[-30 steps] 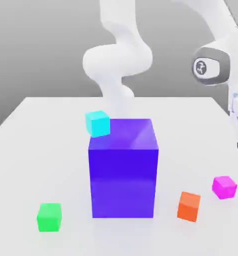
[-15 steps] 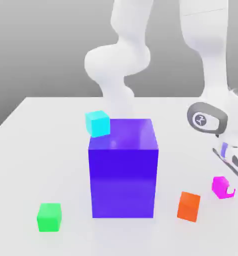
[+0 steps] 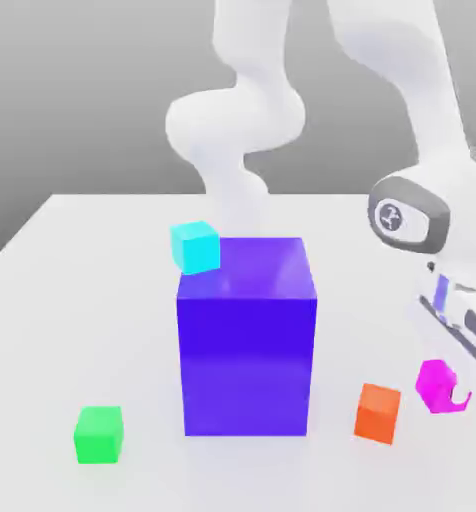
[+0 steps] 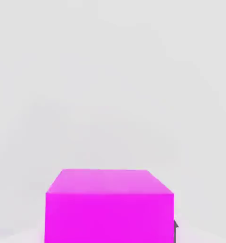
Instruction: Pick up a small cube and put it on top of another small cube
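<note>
The white Panda arm rises in an S-shaped bend at the back, then reaches down along the exterior view's right, wrist low. Its end effector [image 3: 448,392] points downward, fingers closed around the magenta cube [image 3: 434,384].

Magenta cube [image 3: 434,385] partly hidden behind the tool [image 3: 450,392] at the exterior view's right, arm cut by that edge, cube's base [image 4: 109,209] cropped in the hand view — finger spacing unclear
</note>
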You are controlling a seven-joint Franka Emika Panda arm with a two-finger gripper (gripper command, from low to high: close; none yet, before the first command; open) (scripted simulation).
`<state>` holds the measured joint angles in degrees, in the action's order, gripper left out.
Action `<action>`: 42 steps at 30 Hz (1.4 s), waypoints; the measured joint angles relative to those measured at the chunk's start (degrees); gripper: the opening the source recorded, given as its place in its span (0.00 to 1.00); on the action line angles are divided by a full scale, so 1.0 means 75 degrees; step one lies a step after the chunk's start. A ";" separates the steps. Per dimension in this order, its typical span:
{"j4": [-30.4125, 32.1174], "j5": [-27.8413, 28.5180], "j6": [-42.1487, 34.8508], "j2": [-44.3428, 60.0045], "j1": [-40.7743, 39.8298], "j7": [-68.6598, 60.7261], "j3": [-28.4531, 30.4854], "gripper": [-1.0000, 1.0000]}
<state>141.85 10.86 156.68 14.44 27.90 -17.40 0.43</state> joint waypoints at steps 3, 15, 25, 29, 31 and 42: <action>-0.0423 0.0307 -0.0193 0.0172 -0.0513 -0.0628 0.0487 0.00; -0.1783 0.1502 -0.0993 0.0213 -0.2419 -0.3023 0.2210 0.00; 0.0200 -0.0377 -0.0849 -0.1308 -0.3802 -0.5429 0.2570 0.00; 0.0909 -0.1464 -0.0730 -0.1623 -0.4247 -0.6560 0.2628 0.00; 0.0960 -0.1658 -0.0566 -0.1511 -0.4220 -0.6736 0.2599 0.00; 0.0906 -0.2888 0.0584 -0.0170 -0.4564 -0.7640 0.2043 1.00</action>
<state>148.64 -10.80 161.05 13.17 -6.33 -74.70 15.75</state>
